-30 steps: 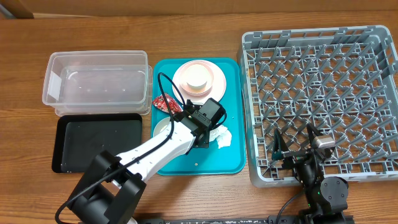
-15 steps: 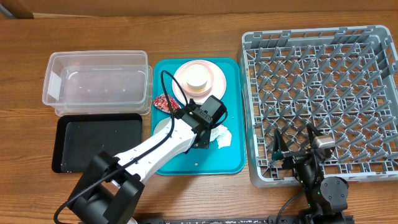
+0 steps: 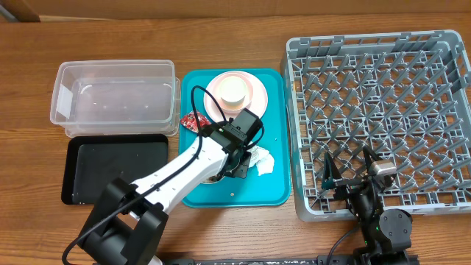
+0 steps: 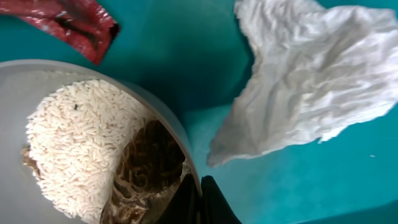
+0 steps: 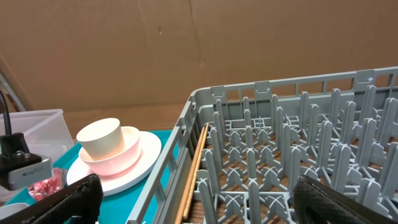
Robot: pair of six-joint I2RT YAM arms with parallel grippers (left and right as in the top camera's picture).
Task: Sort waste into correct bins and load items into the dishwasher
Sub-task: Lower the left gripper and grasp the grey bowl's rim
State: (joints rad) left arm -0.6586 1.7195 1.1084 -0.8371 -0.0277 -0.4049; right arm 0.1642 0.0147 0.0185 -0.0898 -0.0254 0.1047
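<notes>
- While the teal tray (image 3: 274,193) holds one red wrapper (image 4: 74,22), one napkin (image 4: 311,81) and one rice plate (image 4: 18,87), one rack (image 3: 383,103) stands beside it.
- Left end effector (image 4: 200,202), angled down, clamps the rice plate's rim.
- Right end effector (image 3: 346,165), jaws apart, faces the rack.

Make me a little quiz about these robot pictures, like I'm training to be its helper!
1. True or false: the rack already has plates in it.
2. What is the left gripper pinching? A: the cup. B: the rim of the dish with rice. C: the wrapper.
3. Fill in the gap: the napkin lies on the ___ tray.

Key: 1 false. 2 B. 3 teal.
</notes>
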